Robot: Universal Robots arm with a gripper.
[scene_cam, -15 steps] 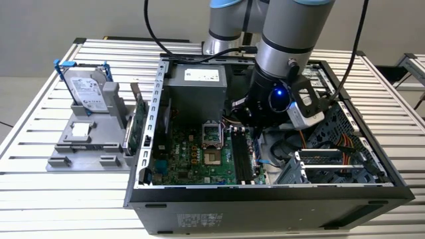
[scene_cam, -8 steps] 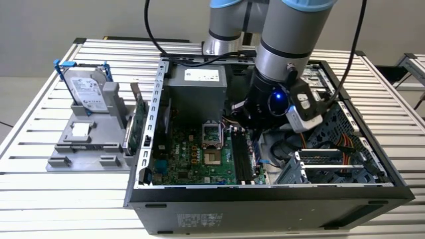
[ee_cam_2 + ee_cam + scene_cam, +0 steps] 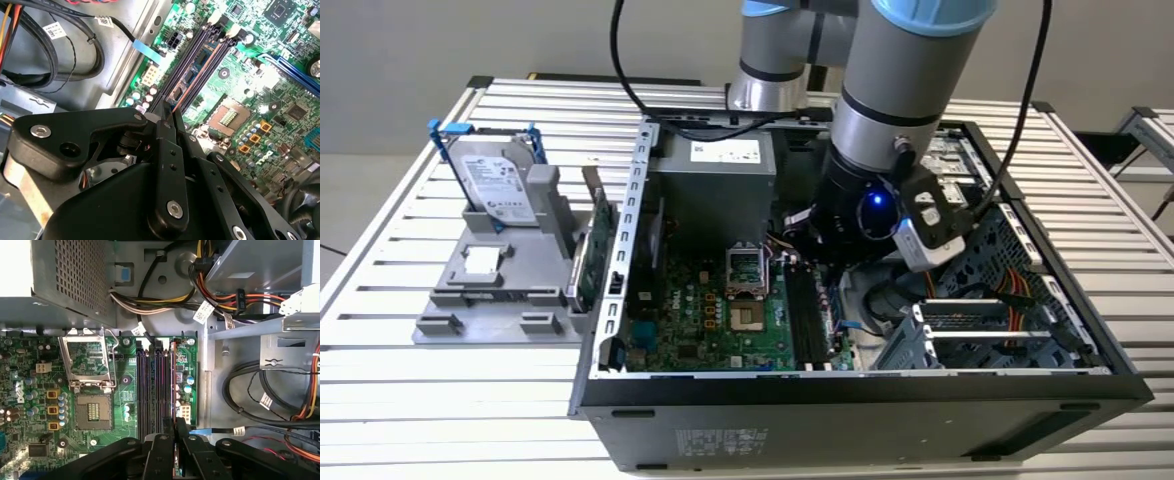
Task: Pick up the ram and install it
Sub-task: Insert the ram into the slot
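Your arm (image 3: 894,110) reaches down into the open case (image 3: 854,390) on the slatted surface (image 3: 400,380), over the motherboard (image 3: 30,405). In both wrist views the tool (image 3: 174,426) is clamped on the ram (image 3: 174,385), which stands on edge directly under the fingertips (image 3: 176,120), above the memory slots (image 3: 155,390) beside the socket (image 3: 90,385).

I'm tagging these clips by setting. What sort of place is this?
Probably a lab or workshop bench for PC assembly trials: an open computer case lies on a slatted aluminium table, with a hard drive standing in a grey parts fixture beside it.
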